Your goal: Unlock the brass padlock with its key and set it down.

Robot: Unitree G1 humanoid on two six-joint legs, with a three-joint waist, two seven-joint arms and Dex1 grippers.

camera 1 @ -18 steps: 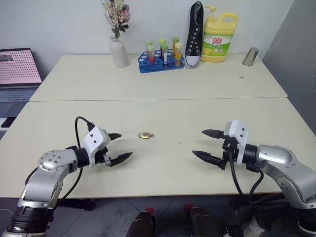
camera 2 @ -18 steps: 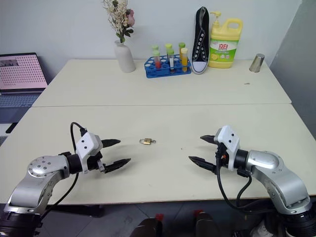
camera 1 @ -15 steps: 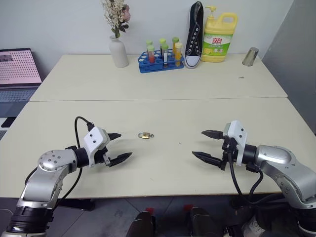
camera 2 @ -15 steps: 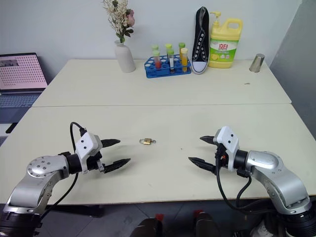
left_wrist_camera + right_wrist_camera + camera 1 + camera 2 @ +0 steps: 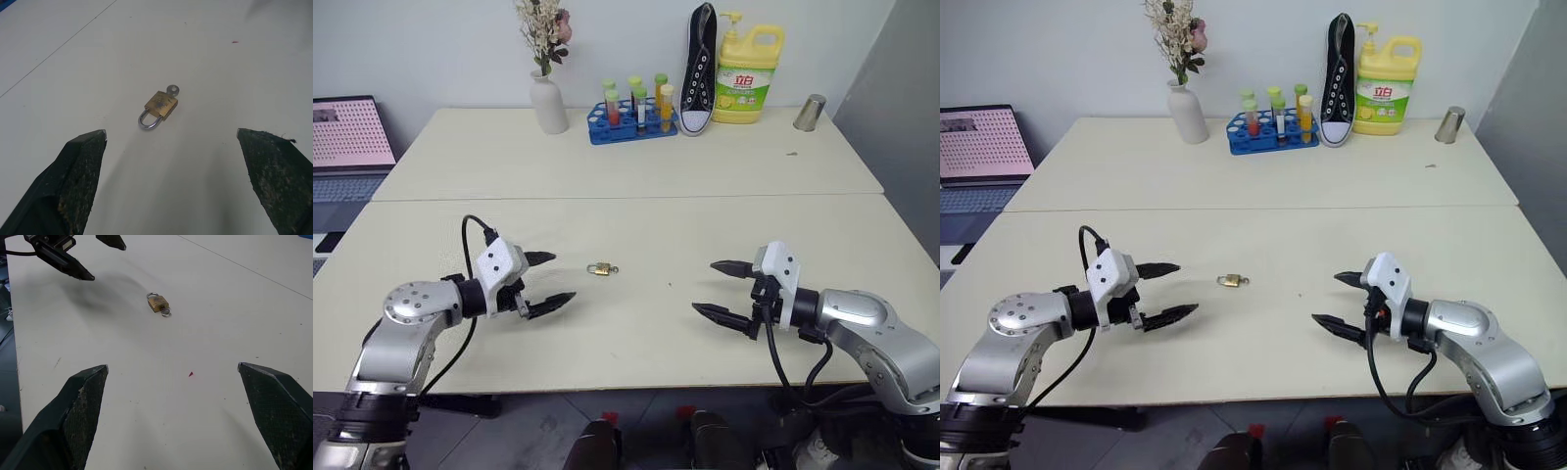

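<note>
The brass padlock (image 5: 600, 268) lies flat on the cream table (image 5: 636, 343), between my two arms and apart from both. Its key (image 5: 172, 89) sticks out of the end of the lock body (image 5: 160, 104) opposite the silver shackle. My left gripper (image 5: 563, 277) hovers open just left of the lock, pointing at it, with nothing between its fingers. Further off on the lock's right, my right gripper (image 5: 703, 286) is also open and empty. The right wrist view shows the padlock (image 5: 157, 303) with the left gripper (image 5: 107, 263) beyond it.
Along the far table edge stand a white vase of dried flowers (image 5: 548, 103), a blue test-tube rack (image 5: 631, 116), a black sneaker (image 5: 698, 69), a yellow detergent bottle (image 5: 745, 73) and a metal cup (image 5: 810, 113). A laptop (image 5: 350, 137) sits far left.
My left gripper has shifted slightly away from the table's front edge, still open. The right gripper has barely moved. The padlock has not moved.
</note>
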